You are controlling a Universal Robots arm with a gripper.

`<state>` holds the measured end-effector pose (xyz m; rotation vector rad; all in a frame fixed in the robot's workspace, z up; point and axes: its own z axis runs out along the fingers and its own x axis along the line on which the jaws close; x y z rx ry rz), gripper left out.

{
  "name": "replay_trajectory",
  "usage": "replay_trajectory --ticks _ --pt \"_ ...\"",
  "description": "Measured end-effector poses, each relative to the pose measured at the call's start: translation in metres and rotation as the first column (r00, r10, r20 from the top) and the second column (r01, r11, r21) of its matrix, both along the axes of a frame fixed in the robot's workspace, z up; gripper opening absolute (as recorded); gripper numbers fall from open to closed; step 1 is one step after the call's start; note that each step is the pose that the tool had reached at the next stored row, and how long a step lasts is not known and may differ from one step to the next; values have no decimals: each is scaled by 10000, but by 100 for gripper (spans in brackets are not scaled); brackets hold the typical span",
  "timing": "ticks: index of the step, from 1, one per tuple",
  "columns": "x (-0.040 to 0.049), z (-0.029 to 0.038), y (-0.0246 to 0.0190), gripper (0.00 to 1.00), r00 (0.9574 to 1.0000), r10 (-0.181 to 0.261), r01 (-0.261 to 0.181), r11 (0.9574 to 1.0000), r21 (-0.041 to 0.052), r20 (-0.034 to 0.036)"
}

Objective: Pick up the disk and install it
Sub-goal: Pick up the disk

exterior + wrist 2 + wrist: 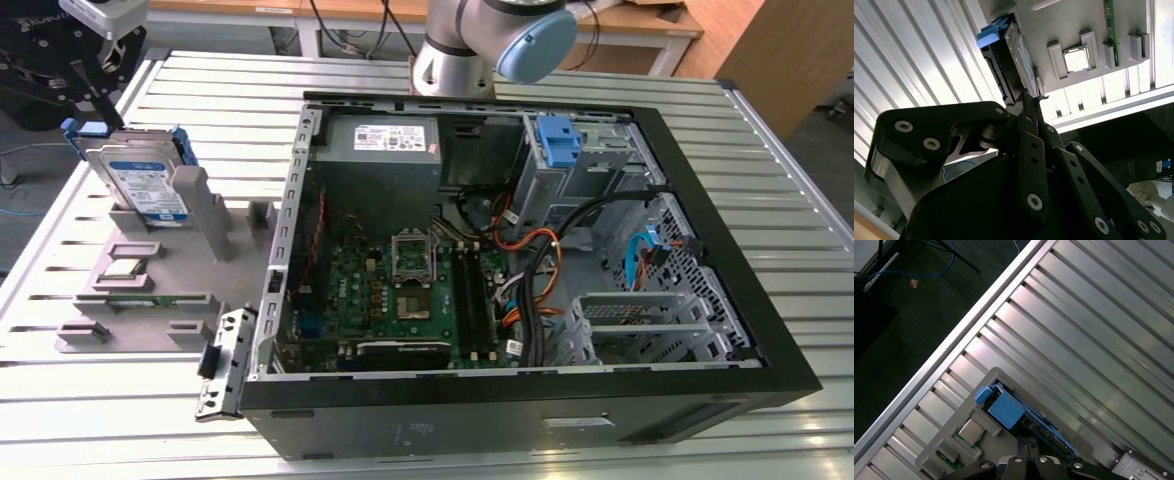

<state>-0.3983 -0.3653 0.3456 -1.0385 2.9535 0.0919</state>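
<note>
Ribbed aluminium bench (pixel 781 190), dark floor (pixel 904 320) beyond its edge. Pincer (pixel 1026 444) right at the top end of the disk (pixel 140 185), closed on nothing. Disk standing on edge in a grey fixture (pixel 234 272) at the exterior view's left, blue handle (pixel 1004 410) uppermost, just beside the open computer case (pixel 534 420). Probably stiff, dense, smooth-sided and shock-sensitive; best taken across the carrier's rigid edges near the handle, clear of the label face. One disk, one fixture, one case, one processor chip (pixel 123 267) seated in the fixture, one blue bracket (pixel 558 140) inside the case.
</note>
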Motion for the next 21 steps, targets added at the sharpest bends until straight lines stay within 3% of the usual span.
replay_trajectory --ticks 9,16,21 --pt "0 0 0 10 9999 162 -162 9999 0 0" --pt "0 0 0 10 9983 576 -576 9983 0 1" --pt "0 0 0 10 9950 996 -996 9950 0 1"
